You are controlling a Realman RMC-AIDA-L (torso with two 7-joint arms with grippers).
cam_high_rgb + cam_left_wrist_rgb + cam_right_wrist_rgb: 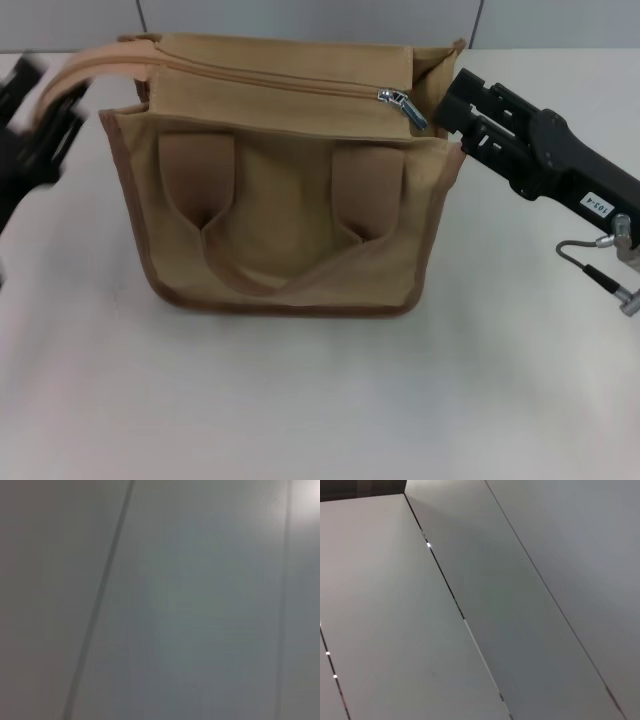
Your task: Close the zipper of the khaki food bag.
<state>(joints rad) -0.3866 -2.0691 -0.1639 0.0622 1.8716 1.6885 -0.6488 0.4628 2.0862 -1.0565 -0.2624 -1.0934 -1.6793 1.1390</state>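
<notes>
- The boxy tan canvas khaki food bag [285, 200] with darker brown edge trim stands upright on the white table [300, 400], at about the centre of the head view and slightly towards 12 o'clock.
- One of its wide looped fabric handles [280, 215] hangs flat down the front panel; the zipper's loose tape end arcs out from the top at about 10 o'clock of the bag.
- The long khaki-taped zipper [290, 80] runs across the bag's top panel from the 9 o'clock side to the 3 o'clock side.
- Its small shiny silver metal pull tab [403, 107] lies at the 3 o'clock end of that line, tilted down over the top edge.
- The black right claw [452, 108] comes in from 3 o'clock and sits just beside the pull tab, at the bag's upper corner; I cannot tell whether its fingers are spread or pressed together.
- The black left claw [35, 120] shows blurred at 9 o'clock, next to the bag's side and the zipper's loose tape end; its state cannot be told either.
- Both wrist views show only plain grey panels with thin dark seams.
</notes>
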